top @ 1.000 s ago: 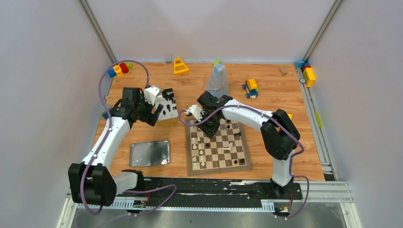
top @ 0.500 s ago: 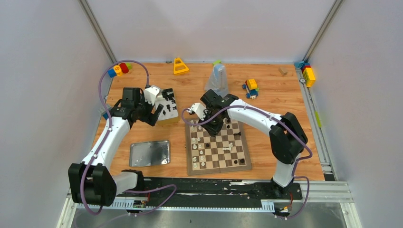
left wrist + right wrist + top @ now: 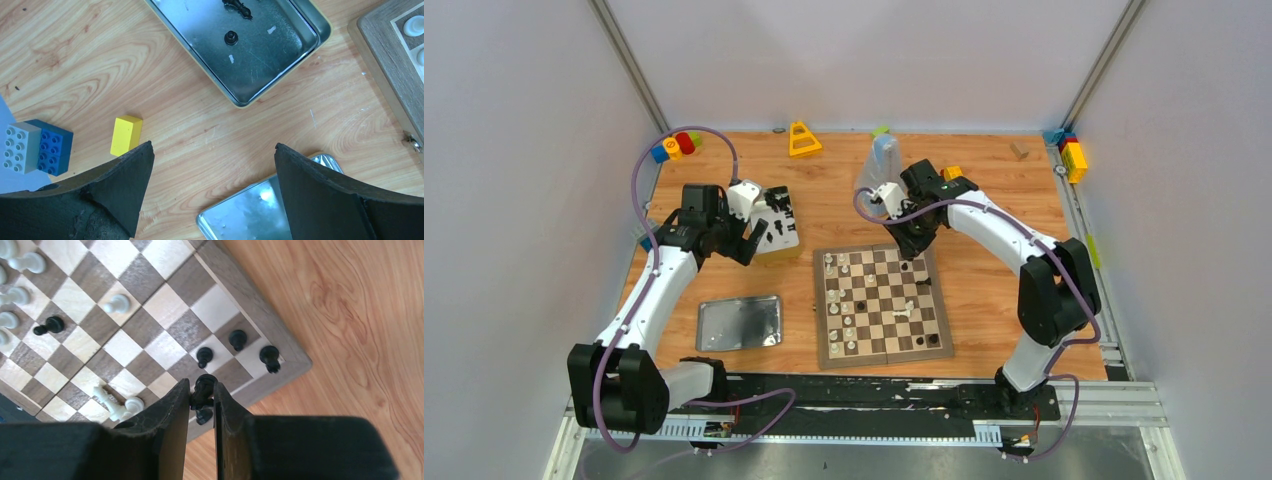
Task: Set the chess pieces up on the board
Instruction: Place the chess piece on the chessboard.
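Since a second earlier the right gripper (image 3: 914, 241) has been carried from above the far-middle squares of the board (image 3: 879, 361) to its far-right corner. The left gripper (image 3: 750, 241) has been left where it was, beside the tin (image 3: 786, 238).

In the right wrist view one black piece (image 3: 204, 384) is seen pinched between the nearly closed fingers, just over the board's corner edge. Its kind cannot be made out, and it cannot be told whether the dark shape below it is its base or another piece. Three black pieces (image 3: 238, 339) are counted upright on the squares by that corner, and a fourth black one (image 3: 49, 326) is seen farther toward the middle. Two white pieces (image 3: 120, 404) are seen together by the fingers, only one of them lying toppled; further white ones are cut off at the picture's edge.

In the left wrist view the left gripper's fingers are seen spread wide above the table (image 3: 200, 115). One open tin is shown with a lone black pawn (image 3: 230, 37) in it; a second dark shape is cut off at the top. One lid (image 3: 250, 217) is partly hidden by the fingers. One yellow block (image 3: 126, 135) and one blue-and-grey block (image 3: 35, 147) are counted.
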### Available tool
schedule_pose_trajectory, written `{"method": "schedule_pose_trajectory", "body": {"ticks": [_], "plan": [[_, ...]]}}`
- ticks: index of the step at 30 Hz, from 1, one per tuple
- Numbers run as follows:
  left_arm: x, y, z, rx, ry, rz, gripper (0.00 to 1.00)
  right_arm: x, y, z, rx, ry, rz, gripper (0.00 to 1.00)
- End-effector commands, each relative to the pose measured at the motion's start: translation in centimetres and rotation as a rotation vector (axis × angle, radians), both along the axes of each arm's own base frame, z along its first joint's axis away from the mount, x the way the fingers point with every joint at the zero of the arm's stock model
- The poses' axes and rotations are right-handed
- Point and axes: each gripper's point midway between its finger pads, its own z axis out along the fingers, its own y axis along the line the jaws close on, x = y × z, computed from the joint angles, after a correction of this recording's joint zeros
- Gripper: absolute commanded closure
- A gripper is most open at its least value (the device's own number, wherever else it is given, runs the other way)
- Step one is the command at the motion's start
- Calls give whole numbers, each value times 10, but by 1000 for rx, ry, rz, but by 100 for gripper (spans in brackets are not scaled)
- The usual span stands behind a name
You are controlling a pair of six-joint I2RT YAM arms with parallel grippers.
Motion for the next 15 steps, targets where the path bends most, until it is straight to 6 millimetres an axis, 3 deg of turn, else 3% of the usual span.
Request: {"method": "schedule_pose_trajectory", "body": {"ticks": [1,8,15], "plan": [[3,0,9,-11,-31,4,2,8,-13,10,22,-39,-12,89],[3,0,9,-11,-29,4,2,14,-30,-11,9,-10,-53,89],[3,0,7,-12,-24,3,2,19,-31,-22,17,3,-70,89]]}}
